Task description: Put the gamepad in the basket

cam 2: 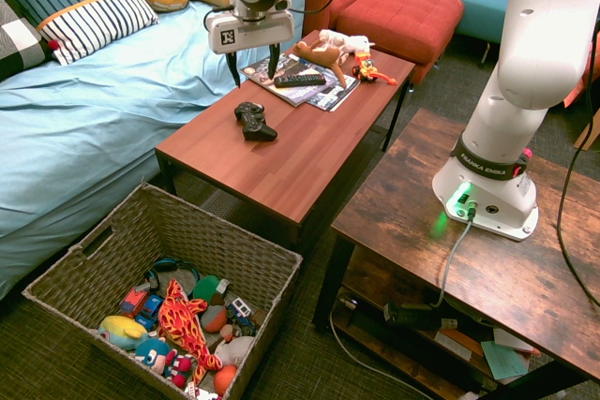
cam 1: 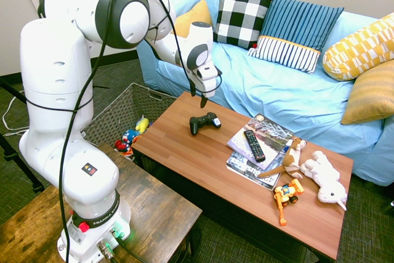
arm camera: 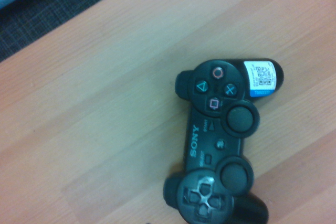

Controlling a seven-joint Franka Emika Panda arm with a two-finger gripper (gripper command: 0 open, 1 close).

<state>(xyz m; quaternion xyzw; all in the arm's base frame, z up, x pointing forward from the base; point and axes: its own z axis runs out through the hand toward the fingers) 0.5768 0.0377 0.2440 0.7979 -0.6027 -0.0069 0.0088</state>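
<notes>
The black gamepad (cam 1: 204, 122) (cam 2: 255, 122) lies flat on the reddish wooden coffee table (cam 1: 203, 164) (cam 2: 281, 170), near the end closest to the basket. In the wrist view the gamepad (arm camera: 220, 140) faces up, with a white sticker on one handle. My gripper (cam 1: 198, 98) (cam 2: 252, 67) hangs open a short way above the gamepad, pointing down, with nothing between its fingers. The woven grey basket (cam 1: 117, 115) (cam 2: 220, 220) stands on the floor just off that end of the table, with several toys inside.
A black TV remote (cam 1: 253, 145) (cam 2: 300, 80) lies on magazines (cam 1: 265, 129) in the middle of the table. Plush animals (cam 1: 323, 177) and an orange toy (cam 1: 286, 194) occupy the far end. A light-blue sofa (cam 1: 277, 90) with cushions runs along the table's far side.
</notes>
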